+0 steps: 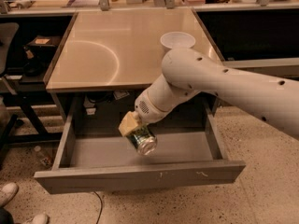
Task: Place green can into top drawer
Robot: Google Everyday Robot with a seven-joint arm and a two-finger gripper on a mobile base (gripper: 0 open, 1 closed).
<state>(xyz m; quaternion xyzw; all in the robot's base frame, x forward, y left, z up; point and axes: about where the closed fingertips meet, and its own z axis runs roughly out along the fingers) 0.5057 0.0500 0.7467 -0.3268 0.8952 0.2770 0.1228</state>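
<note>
The top drawer [140, 176] is pulled wide open under the beige table [121, 50]; its grey front panel has small pale scuffs and its inside looks bare. My gripper [136, 130] hangs over the drawer's middle, just in front of the table edge. It is shut on the green can [141, 140], which is tilted with its shiny silver end facing down and forward. The can is held above the drawer floor, not resting on it. My white arm [224, 85] comes in from the right.
A white bowl [177, 40] stands at the table's back right. A dark chair and shelf [23, 55] stand to the left. A small bottle [42, 156] lies on the floor by the drawer's left side. Shoes [9, 194] show at the bottom left.
</note>
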